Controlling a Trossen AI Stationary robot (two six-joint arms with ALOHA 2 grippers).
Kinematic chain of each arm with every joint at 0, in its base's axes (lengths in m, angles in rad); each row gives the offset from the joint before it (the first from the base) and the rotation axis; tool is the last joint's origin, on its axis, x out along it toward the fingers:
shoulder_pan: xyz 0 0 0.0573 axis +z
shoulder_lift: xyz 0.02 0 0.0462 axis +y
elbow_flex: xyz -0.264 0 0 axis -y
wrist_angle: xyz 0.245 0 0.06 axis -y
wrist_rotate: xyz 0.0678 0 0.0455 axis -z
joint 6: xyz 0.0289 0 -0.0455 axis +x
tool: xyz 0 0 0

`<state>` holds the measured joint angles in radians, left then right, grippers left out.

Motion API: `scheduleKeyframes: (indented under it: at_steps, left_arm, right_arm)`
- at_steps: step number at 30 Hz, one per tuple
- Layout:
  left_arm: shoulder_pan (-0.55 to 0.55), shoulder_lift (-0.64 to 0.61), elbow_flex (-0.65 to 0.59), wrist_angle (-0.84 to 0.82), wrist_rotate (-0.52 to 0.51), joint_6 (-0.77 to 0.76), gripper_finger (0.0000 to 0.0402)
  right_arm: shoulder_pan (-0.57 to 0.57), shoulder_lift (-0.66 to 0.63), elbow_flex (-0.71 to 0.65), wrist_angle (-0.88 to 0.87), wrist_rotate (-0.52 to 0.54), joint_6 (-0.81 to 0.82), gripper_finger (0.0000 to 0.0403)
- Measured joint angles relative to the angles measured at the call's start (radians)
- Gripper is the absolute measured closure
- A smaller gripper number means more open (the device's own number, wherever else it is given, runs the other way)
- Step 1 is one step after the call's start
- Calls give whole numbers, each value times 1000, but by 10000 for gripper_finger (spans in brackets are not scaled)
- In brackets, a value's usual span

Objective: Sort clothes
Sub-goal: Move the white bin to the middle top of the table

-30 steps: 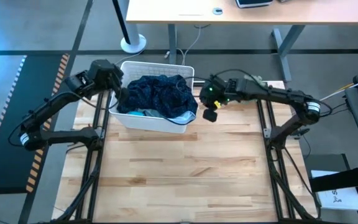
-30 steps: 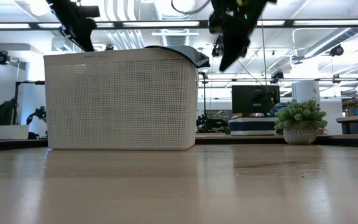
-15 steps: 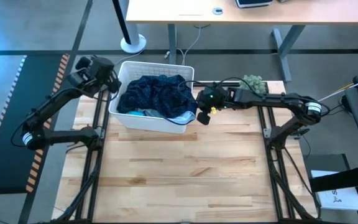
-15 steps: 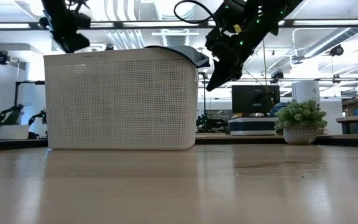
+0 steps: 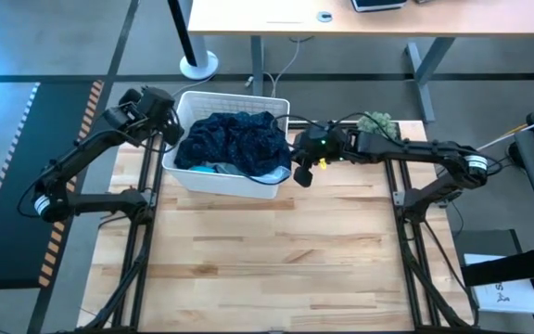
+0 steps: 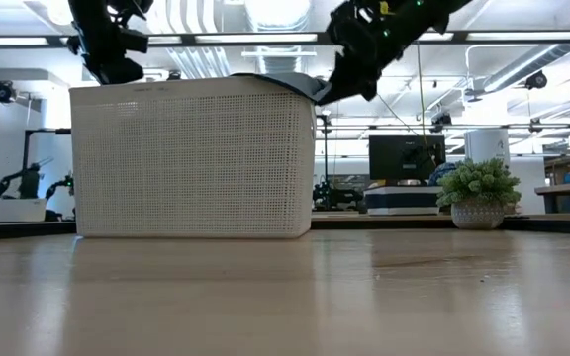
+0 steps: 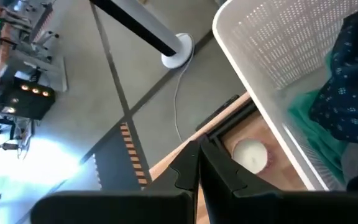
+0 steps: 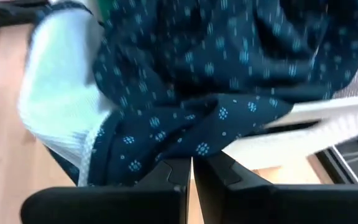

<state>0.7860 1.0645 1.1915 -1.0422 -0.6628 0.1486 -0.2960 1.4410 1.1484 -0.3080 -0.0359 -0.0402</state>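
Observation:
The clothes lie heaped in a white ribbed basket (image 5: pixel 221 183) at the table's far side. A navy garment with small dots (image 5: pixel 235 139) is on top, with teal (image 7: pixel 303 118) and light blue (image 8: pixel 55 106) fabric under it. The navy garment's edge (image 6: pixel 300 87) hangs over the basket's right rim. My right gripper (image 5: pixel 297 174) is shut and slants down right at that overhanging edge (image 8: pixel 185 146). My left gripper (image 5: pixel 167 133) is shut outside the basket's left wall (image 7: pixel 272 37), above the table's far left corner, with nothing between its fingers (image 7: pixel 197 165). My right gripper's shut fingertips (image 8: pixel 180 168) stand right at the lower edge of the navy garment where it drapes over the basket's right rim (image 8: pixel 328 112). They come at it slanting down from the table's right side. Whether they touch the cloth, I cannot tell.
A small fuzzy green plant in a pot (image 5: pixel 376 123) stands at the far right of the table, behind my right arm. The wooden tabletop (image 5: pixel 267 250) stretches from the basket to the near edge. A desk and floor lie beyond the far edge.
My right gripper has moved toward the basket's right rim and tipped up from pointing steeply down to a shallower slant. It dipped beside the basket and then rose to the rim. My left gripper has turned and shifted a little away from the basket's left rim.

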Motion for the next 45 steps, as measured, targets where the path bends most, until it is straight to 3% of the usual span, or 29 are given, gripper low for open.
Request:
scheduleKeyframes:
  at_steps: [4,13,18,24,34,42,45]
  left_arm:
    - [6,13,-30,13,124,-9,401]
    - [6,40,-203,185,173,-4,401]
    - [-18,28,-240,258,215,-5,401]
    - [-93,6,-256,299,342,-36,401]
    - [-275,22,-275,378,371,-118,401]
    - [-379,19,-278,398,370,-195,401]
    - [-383,-2,-278,436,369,-197,401]
  right_arm:
    - [15,0,39,29,1,0,403]
    - [47,-3,100,28,2,-8,403]
    - [54,-8,109,27,2,-4,403]
    - [54,10,109,55,43,30,403]
    - [55,34,172,38,63,83,403]
    - [75,15,332,-341,44,61,403]
    - [90,18,332,-411,6,65,403]
